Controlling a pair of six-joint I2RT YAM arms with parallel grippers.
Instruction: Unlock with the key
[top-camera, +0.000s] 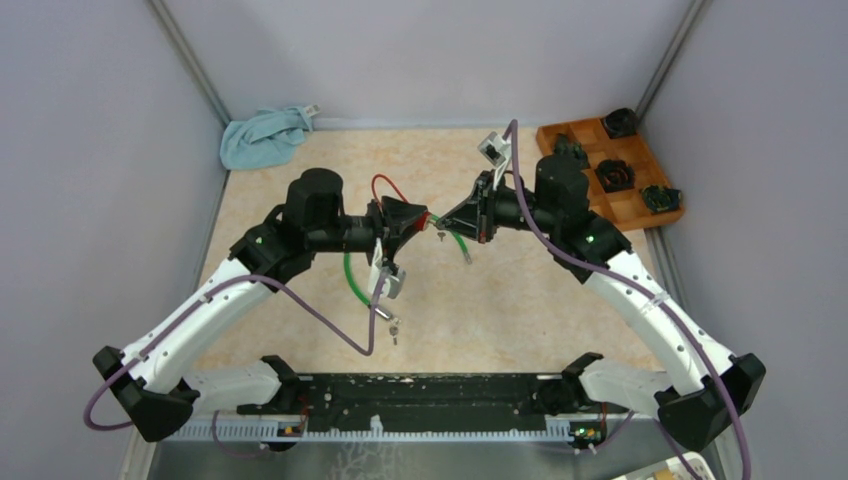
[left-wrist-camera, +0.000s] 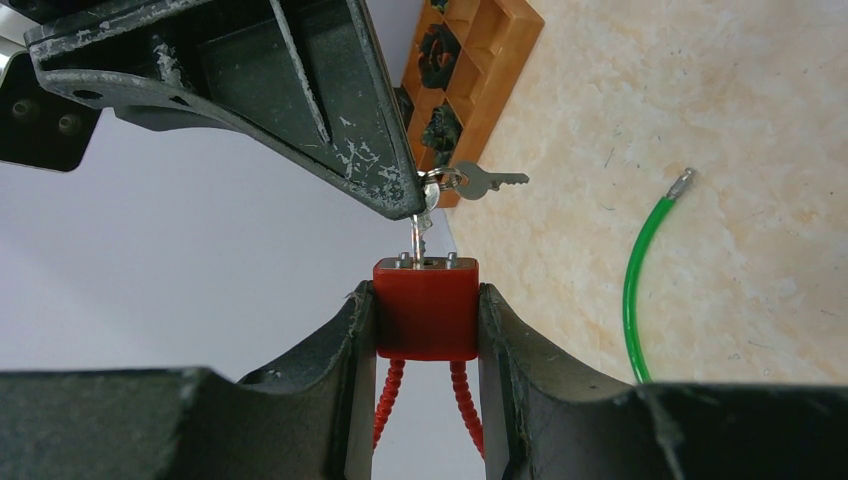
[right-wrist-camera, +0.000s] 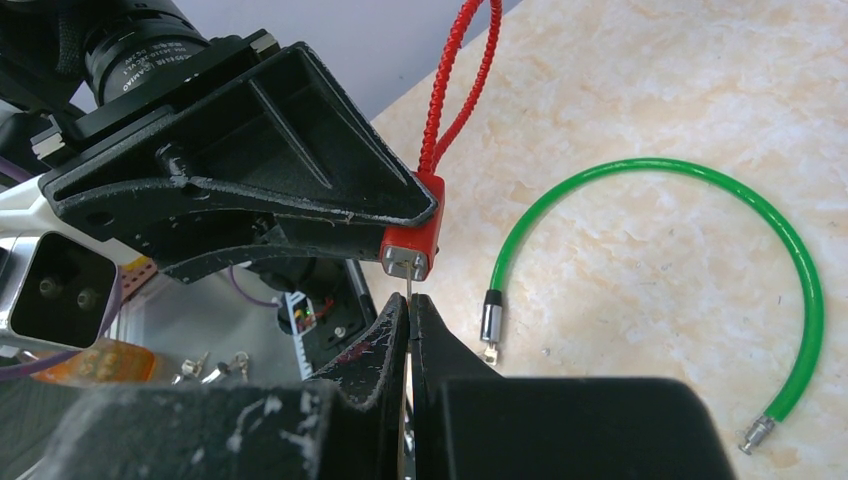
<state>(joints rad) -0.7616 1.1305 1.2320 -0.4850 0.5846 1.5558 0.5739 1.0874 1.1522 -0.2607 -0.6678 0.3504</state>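
Holding lock: your left gripper clamped its hard, seemingly light body.
Pinching key: your right gripper squeezed its thin, likely slippery head.

Our white arms bow outward; mid-frame, our black left gripper clamps a red plastic padlock, black right gripper pinches a silver key.
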